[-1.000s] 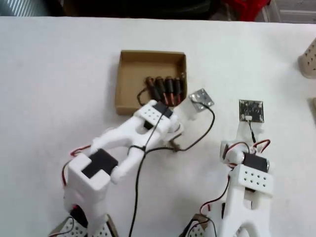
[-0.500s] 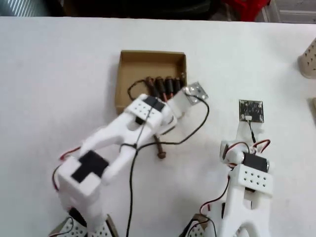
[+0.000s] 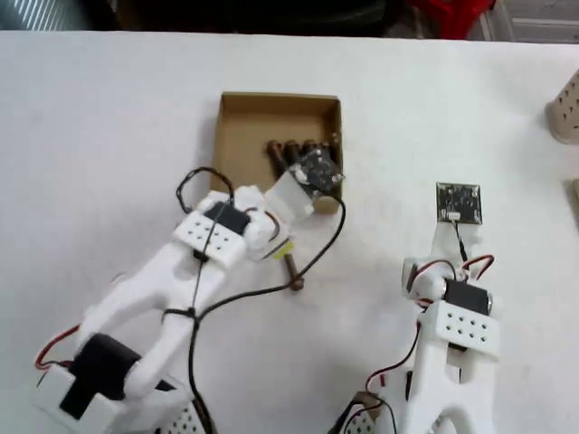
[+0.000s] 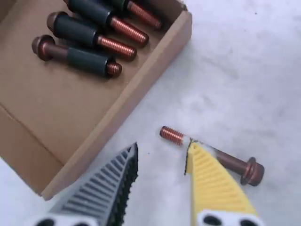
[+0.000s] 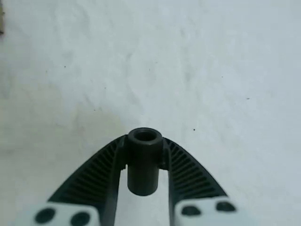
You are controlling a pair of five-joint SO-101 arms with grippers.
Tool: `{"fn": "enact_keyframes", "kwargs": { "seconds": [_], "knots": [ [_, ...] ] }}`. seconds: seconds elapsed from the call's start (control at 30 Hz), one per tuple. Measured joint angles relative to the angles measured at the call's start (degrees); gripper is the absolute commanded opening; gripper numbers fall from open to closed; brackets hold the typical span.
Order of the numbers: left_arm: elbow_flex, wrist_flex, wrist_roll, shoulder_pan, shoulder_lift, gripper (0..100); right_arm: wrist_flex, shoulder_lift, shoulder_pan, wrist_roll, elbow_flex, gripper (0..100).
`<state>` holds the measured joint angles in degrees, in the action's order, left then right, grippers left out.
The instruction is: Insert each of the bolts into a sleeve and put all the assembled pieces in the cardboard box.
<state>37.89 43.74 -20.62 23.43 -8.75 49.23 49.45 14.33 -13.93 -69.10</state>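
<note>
Fingers [image 4: 108, 183] of the left gripper [image 4: 162, 146] stand apart just above the white counter [image 3: 109, 108], with the bare bolt [image 4: 221, 160] lying against the yellow one. Behind the far edge of the counter the room is dark, with a red object [image 3: 448, 14] at the right. The bolt lies flat just near of the cardboard box [image 3: 237, 145], its long axis running near to far, with the head to the near side and the thread toward the box. Assembled pieces [image 4: 77, 54] lie side by side in the box. The right gripper [image 5: 143, 141] is clamped on a black sleeve [image 5: 143, 165], whose axis runs across the fingers. Since one second ago the left arm has drawn back to the near left, while the right arm has kept its place.
</note>
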Motion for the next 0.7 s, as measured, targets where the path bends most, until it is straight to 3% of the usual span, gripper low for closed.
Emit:
{"fn": "enact_keyframes", "kwargs": {
  "seconds": [0.3, 0.7],
  "knots": [
    [-0.1, -0.7, -30.8, 0.4, 7.1, 21, 0.0, 0.0, 0.0, 0.0, 0.0, 1.7],
    [-2.4, 0.0, -38.9, 1.7, 7.1, 21, 0.0, 0.0, -0.1, -1.9, -0.9, 1.7]
  ]
}}
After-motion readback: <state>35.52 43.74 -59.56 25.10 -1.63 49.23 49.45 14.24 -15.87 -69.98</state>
